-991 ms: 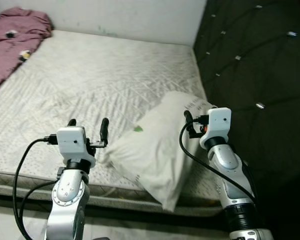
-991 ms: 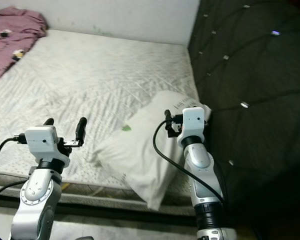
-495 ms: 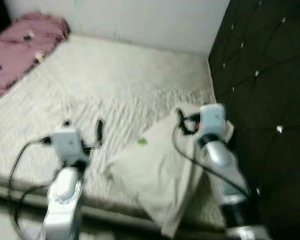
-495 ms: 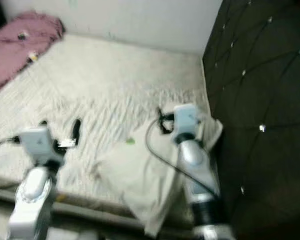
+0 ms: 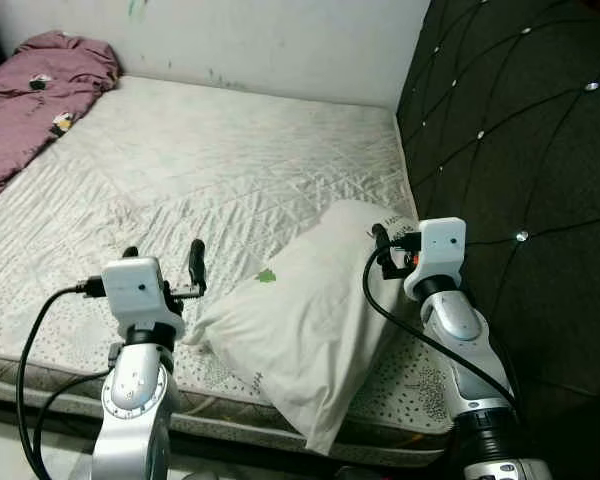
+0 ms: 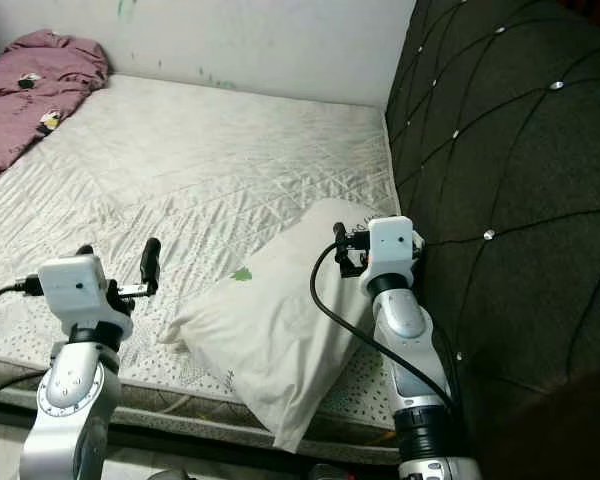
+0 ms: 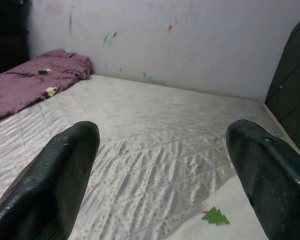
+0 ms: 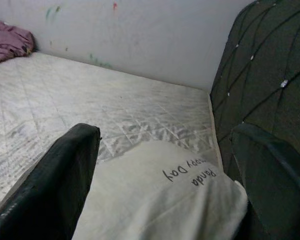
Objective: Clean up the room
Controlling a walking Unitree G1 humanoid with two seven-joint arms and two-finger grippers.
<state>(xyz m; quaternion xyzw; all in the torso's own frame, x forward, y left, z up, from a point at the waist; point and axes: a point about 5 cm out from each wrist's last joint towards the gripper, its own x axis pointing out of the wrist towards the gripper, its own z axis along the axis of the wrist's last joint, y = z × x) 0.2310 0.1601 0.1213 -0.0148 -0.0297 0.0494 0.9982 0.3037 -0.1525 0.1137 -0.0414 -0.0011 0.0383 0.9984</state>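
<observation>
I had the mattress (image 5: 180, 170) across most of the scene, bare, quilted white, w/ the dark tufted headboard (image 5: 510, 120) along its right side and a pale wall (image 5: 260, 40) at the far end. A purple blanket (image 5: 30, 100) lay bunched at the far left corner.

The pillow (image 5: 300, 310) lay at the near right of the mattress, angled, its near corner hanging over the mattress edge. It was white and rumpled, w/ a small green tree mark (image 5: 266, 275) on top and dark handwriting (image 8: 190, 175) at the end nearest the headboard.

Left gripper (image 5: 162, 262) hovered over the near edge, just left of the pillow's left corner, fingers spread wide, nothing between them. Right gripper (image 5: 380, 243) hovered above the pillow's far right end beside the headboard, fingers (image 8: 65, 175) also spread apart, empty, pillow lying below and btw them in the wrist view.
</observation>
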